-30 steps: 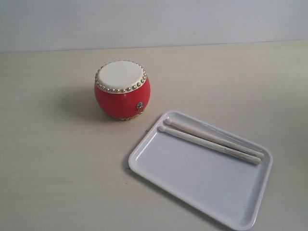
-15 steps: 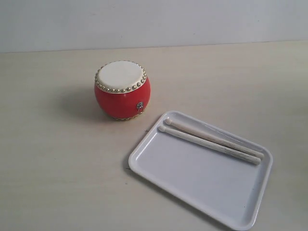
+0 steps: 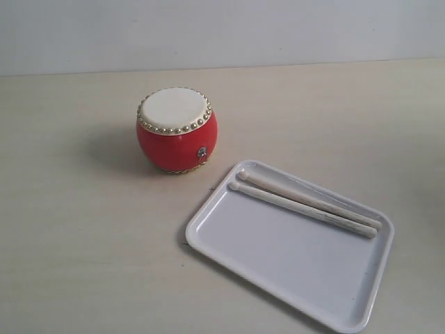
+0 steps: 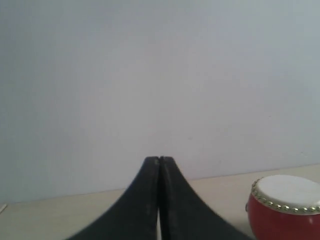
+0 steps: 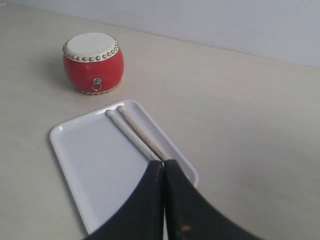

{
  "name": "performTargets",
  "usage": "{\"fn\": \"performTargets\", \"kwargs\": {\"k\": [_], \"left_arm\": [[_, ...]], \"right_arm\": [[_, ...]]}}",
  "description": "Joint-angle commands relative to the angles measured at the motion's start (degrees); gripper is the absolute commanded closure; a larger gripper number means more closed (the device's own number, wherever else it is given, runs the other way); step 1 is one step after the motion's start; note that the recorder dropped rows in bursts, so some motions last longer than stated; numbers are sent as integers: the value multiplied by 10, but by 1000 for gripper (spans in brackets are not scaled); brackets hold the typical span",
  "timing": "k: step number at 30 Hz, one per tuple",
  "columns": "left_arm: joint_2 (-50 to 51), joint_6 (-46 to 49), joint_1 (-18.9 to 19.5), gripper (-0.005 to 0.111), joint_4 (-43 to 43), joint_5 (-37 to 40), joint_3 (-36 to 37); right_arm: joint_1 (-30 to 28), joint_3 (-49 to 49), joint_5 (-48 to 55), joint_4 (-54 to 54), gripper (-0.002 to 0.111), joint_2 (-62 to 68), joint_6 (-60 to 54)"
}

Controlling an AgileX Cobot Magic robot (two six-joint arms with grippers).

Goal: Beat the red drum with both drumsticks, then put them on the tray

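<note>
Both drumsticks [image 3: 306, 200] lie side by side inside the white tray [image 3: 278, 261], along its far rim. The red drum [image 3: 176, 136] stands upright near the tray on the worktop [image 3: 76, 236]. The left claw [image 4: 159, 161] and right claw [image 5: 163, 164] are both clenched and empty.

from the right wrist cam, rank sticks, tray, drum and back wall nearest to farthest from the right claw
1. Sticks and tray: both right at the right claw tips, too close to call.
2. Drum: past the tray's far end.
3. Wall: behind everything.
</note>
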Motion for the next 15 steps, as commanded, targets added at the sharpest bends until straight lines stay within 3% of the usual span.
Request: {"fn": "performTargets", "kwargs": {"k": [1, 10, 11, 12, 13, 14, 15], "left_arm": [[-4, 7, 22, 107, -2, 16, 2], [-4, 2, 22, 107, 2, 33, 2], [-4, -89, 22, 107, 92, 38, 2], [-4, -252, 22, 107, 323, 56, 2], [-4, -379, 22, 107, 466, 72, 2], [-4, -503, 22, 107, 565, 99, 2], [-4, -553, 22, 107, 587, 144, 2]], "right_arm": [[1, 4, 0, -1, 108, -2, -1], [1, 4, 0, -1, 108, -2, -1], [1, 4, 0, -1, 108, -2, -1], [1, 4, 0, -1, 108, -2, -1], [1, 4, 0, -1, 108, -2, -1], [1, 4, 0, -1, 108, -2, -1], [1, 4, -1, -1, 108, -2, -1]]}}
